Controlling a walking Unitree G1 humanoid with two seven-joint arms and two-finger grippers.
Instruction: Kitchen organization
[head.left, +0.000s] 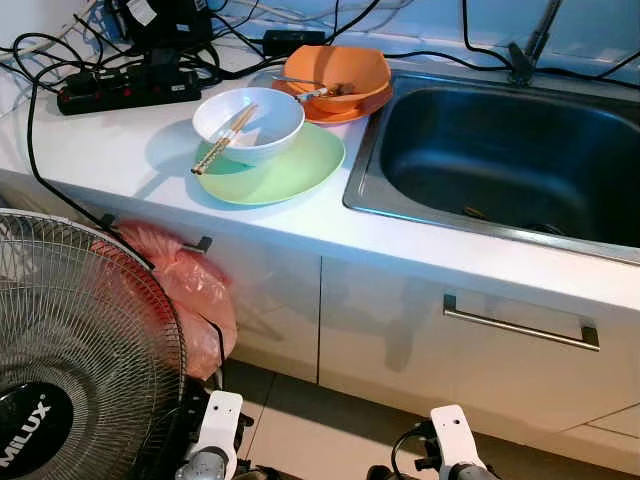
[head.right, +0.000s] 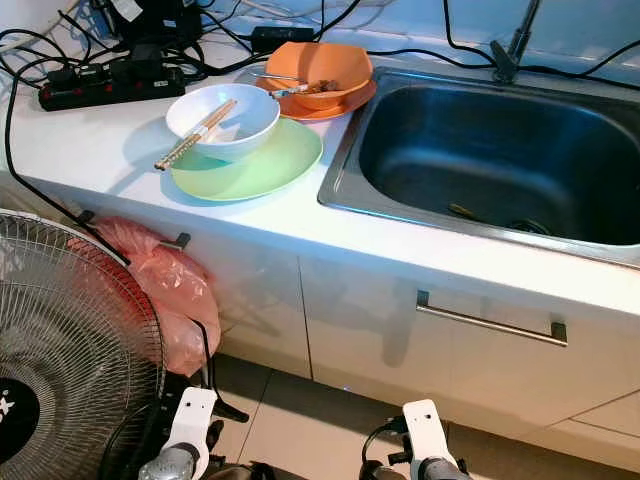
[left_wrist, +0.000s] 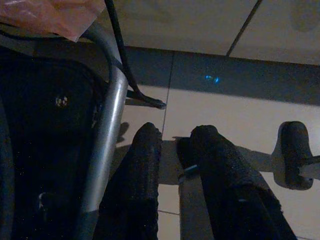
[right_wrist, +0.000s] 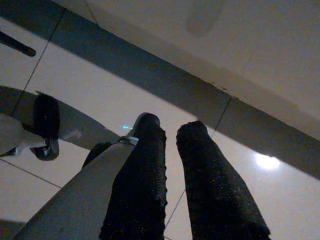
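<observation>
white countertop (head.left: 120, 160) runs along the wall, steel sink (head.left: 400, 215) set into it on the right. just left of the sink: a white bowl (head.left: 262, 135) sits on a light green plate (head.left: 290, 175), a pair of chopsticks (head.left: 222, 142) laid across the bowl, their lower ends sticking out over its near rim. behind it, touching the sink edge, an orange bowl (head.left: 340, 65) rests on an orange plate (head.left: 350, 108); a utensil (head.left: 300, 86) lies in it, type unclear. some small debris sits on the sink bottom, too small to identify. faucet base (head.left: 520, 65) stands at the back of the sink.

far left back of the counter: black power strip (head.left: 130, 90) amid a tangle of black cables (head.left: 40, 50); one cable drops over the counter edge.

below the counter: white cabinet fronts, a bar handle (head.left: 520, 325) on the right drawer. a pink plastic bag (head.left: 190, 290) hangs from a hook at the left cabinet. a wire-grille fan (head.left: 80, 340) stands on the floor at near left, in front of the bag.

both arms hang low near the tiled floor. left gripper (left_wrist: 172, 150) points at the floor beside the fan's stand, fingers a little apart, holding nothing. right gripper (right_wrist: 170, 132) points at the floor tiles below the cabinet, fingers likewise slightly parted and empty.
</observation>
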